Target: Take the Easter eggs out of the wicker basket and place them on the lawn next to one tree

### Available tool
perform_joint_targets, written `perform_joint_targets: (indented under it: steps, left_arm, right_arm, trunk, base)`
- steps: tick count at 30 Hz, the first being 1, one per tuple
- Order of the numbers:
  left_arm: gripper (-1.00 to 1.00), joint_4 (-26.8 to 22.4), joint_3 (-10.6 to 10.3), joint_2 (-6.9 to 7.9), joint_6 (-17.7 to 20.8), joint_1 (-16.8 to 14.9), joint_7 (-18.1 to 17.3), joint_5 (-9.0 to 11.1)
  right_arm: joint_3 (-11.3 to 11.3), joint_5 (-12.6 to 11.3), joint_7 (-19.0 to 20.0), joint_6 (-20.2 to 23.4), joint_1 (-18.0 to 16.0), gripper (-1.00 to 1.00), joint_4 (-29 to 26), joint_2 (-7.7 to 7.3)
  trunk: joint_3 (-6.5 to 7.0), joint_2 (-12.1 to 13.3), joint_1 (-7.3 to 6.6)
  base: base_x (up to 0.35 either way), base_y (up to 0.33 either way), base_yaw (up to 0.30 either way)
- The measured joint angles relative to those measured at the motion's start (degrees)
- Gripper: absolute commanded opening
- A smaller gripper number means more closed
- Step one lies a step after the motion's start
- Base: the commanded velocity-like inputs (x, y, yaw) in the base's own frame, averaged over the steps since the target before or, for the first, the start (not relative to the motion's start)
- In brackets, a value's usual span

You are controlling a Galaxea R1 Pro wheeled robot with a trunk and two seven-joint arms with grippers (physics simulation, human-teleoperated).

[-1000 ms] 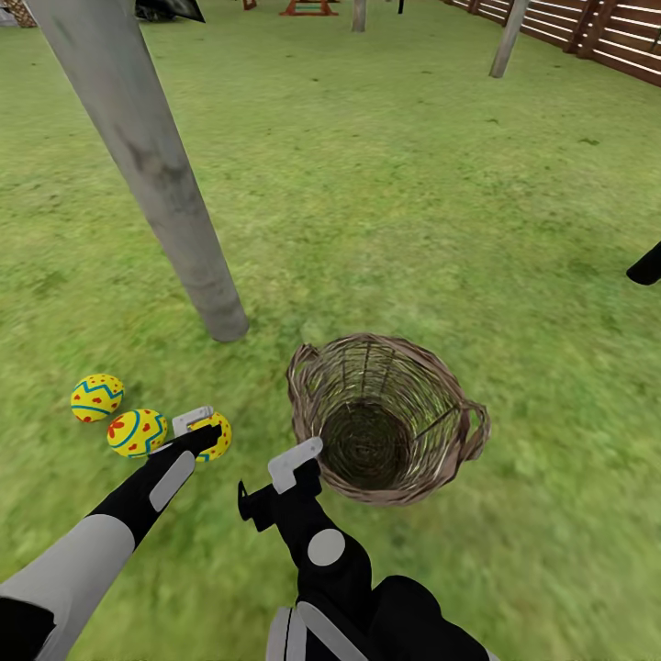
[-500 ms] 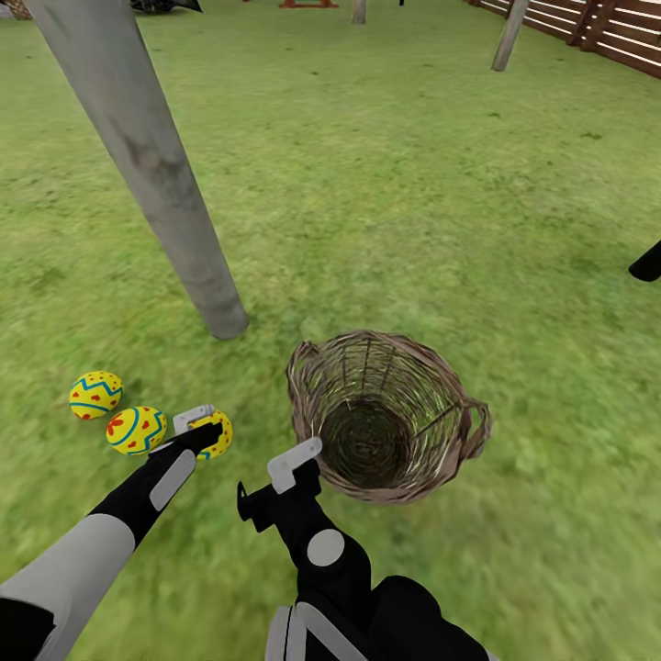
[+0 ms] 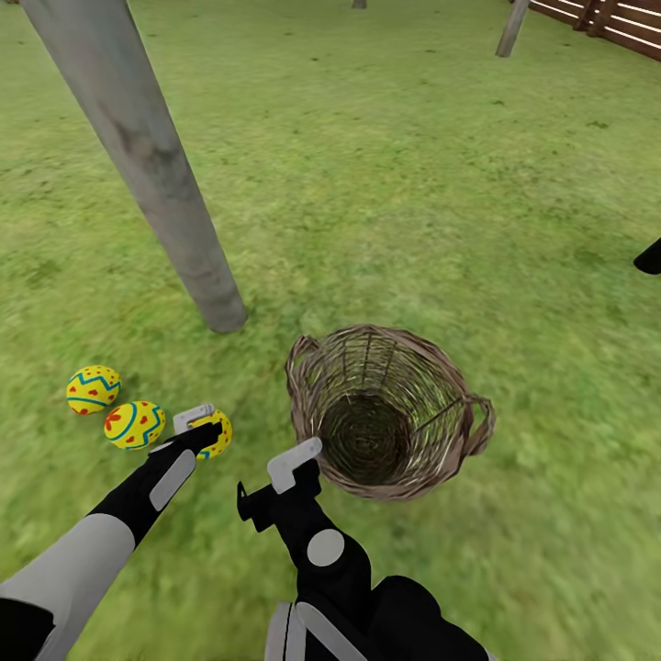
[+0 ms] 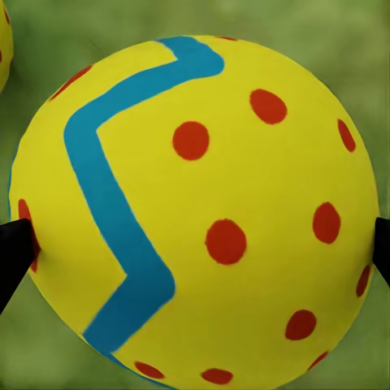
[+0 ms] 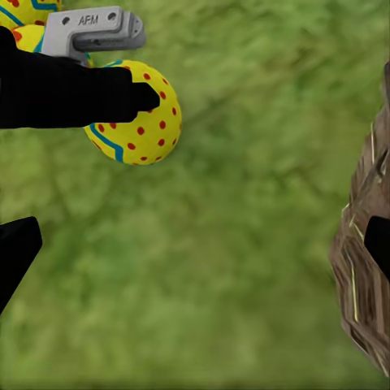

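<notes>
The lawn (image 3: 386,184) is a wide flat stretch of mottled green grass, and a brown slatted fence (image 3: 610,23) cuts across the far right corner of the garden. A pale grey tree (image 3: 151,165) trunk leans up out of the grass at the left; a second, thinner trunk (image 3: 512,28) stands far back near the fence.

The wicker basket (image 3: 459,459) sits upright on the grass to the right of the near trunk's foot, its woven bottom showing with no egg inside. Two of the three Easter eggs lie on the lawn left of the basket, in a short row not far from the trunk's base: the first egg (image 3: 93,389) farthest left and the second egg (image 3: 134,424) just beside it. The third egg (image 3: 218,431) is the one nearest the basket.

The left hand (image 3: 204,428) is at the third egg (image 4: 195,211); in the left wrist view a dark fingertip (image 4: 15,252) sits at each side of the egg, seemingly touching it, though whether they squeeze it I cannot tell. The right hand (image 3: 296,462) hovers over bare grass between that egg and the basket, its fingers spread and holding nothing.

Compared with a second ago, the whole head view has tipped slightly downward, so the far end of the garden has slid out of the top. The basket and the two left eggs have shifted slightly up the view relative to both hands, while the third egg is still at the left hand.
</notes>
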Motion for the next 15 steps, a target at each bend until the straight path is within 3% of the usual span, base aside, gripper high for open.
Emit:
perform_joint_targets:
  steps: [15]
  left_arm:
    - [-1.00,-0.23,-0.07,-0.01,0.00,0.00,0.00,-0.04]
  right_arm:
    - [0.00,0.00,0.00,0.00,0.00,1.00,0.00,0.02]
  trunk:
    - [-1.55,-0.09,0.18]
  base:
    - [0.000,0.000,0.000]
